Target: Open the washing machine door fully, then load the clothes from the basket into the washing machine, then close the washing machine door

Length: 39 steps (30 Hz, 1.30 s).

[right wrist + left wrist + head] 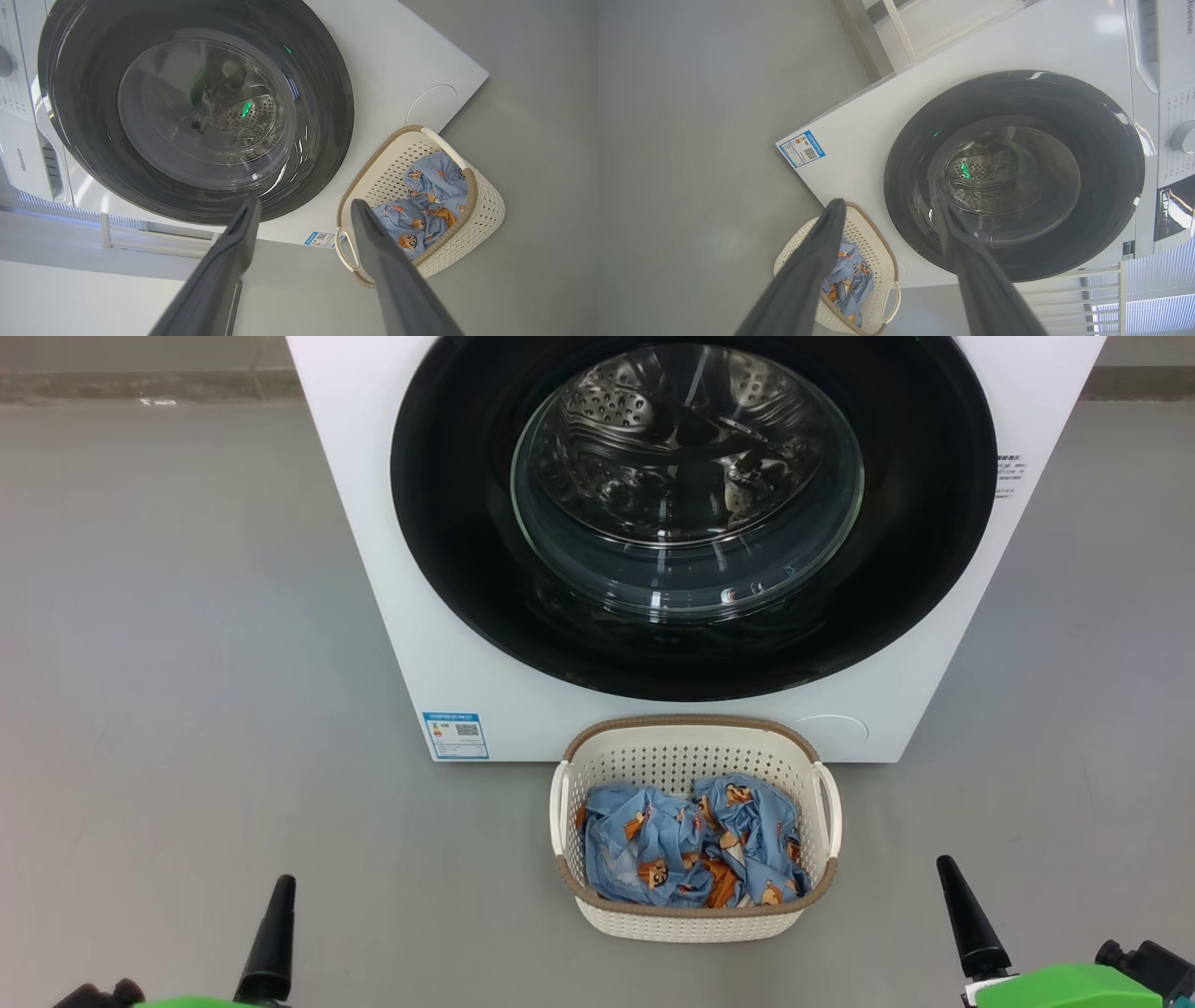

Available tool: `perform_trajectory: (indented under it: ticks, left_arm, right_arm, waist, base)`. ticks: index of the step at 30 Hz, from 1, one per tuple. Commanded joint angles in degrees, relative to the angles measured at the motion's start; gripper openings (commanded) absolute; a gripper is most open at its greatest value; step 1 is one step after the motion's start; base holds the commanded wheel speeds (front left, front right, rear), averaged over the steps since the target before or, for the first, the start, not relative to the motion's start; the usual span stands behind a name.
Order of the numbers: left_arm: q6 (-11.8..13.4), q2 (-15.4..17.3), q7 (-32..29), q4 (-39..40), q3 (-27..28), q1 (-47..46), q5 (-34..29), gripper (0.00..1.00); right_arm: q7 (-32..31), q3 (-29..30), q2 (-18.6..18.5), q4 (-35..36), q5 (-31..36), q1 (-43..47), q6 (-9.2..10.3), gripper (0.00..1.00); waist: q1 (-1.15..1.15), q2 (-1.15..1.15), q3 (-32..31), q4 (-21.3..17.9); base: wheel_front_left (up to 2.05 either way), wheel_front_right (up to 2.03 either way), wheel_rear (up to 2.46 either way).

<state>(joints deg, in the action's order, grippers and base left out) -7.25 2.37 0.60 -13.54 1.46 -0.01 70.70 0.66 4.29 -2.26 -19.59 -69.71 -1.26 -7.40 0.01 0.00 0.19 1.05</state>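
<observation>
The washing machine [523, 719] stands straight ahead, a white box. The washing machine door [448, 523] lies flush against its front, and the steel drum shows through the glass. On the floor just in front sits the basket [691, 721], holding the crumpled blue clothes [691, 845]. One dark finger [271, 943] of my left gripper rises at the lower left, and one finger [971, 919] of my right gripper at the lower right, both well short of the basket. My left gripper [889, 205] is open and empty. My right gripper [304, 203] is open and empty too.
Grey floor spreads on both sides of the machine. A blue label [456, 735] sits at the machine's lower left corner. A control knob [1183, 136] is on the top panel. A white rail frame [154, 233] stands beside the machine.
</observation>
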Motion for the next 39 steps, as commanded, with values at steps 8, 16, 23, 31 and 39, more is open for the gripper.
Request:
perform_trajectory:
  ticks: [8,16,23,31,39]
  left_arm:
    - [-0.12,1.59,1.8,2.87,-0.44,-0.87,-7.77,1.0]
    - [-0.14,1.83,3.15,3.63,-0.9,-0.67,-13.45,1.0]
    - [-0.15,2.27,4.33,4.49,-1.36,-0.56,-18.28,1.0]
    - [-0.16,2.8,5.68,5.38,-2.02,-0.61,-23.89,1.0]
    - [-0.17,3.37,7.04,5.98,-2.81,-0.57,-29.25,1.0]
  right_arm:
    - [1.83,-1.38,-0.89,0.87,7.32,-2.4,-0.04,1.0]
    - [3.17,-2.01,-0.82,0.51,12.62,-2.45,-0.04,1.0]
    - [4.34,-2.45,-0.82,0.35,17.11,-2.57,-0.05,1.0]
    - [5.68,-2.58,-0.91,0.38,22.31,-2.85,-0.05,1.0]
    - [7.03,-2.78,-1.01,0.34,27.38,-3.11,-0.06,1.0]
  waist:
    - [0.0,0.0,0.05,0.22]
    - [0.0,0.0,0.17,0.29]
    - [-0.01,0.0,0.24,0.36]
    - [-0.01,0.0,0.44,0.62]
    - [-0.01,0.0,0.59,0.74]
  base:
    - [0.0,0.0,0.0]
    - [0.0,0.0,0.0]
    - [0.0,0.0,0.0]
    - [0.0,0.0,0.0]
    - [0.0,0.0,0.0]
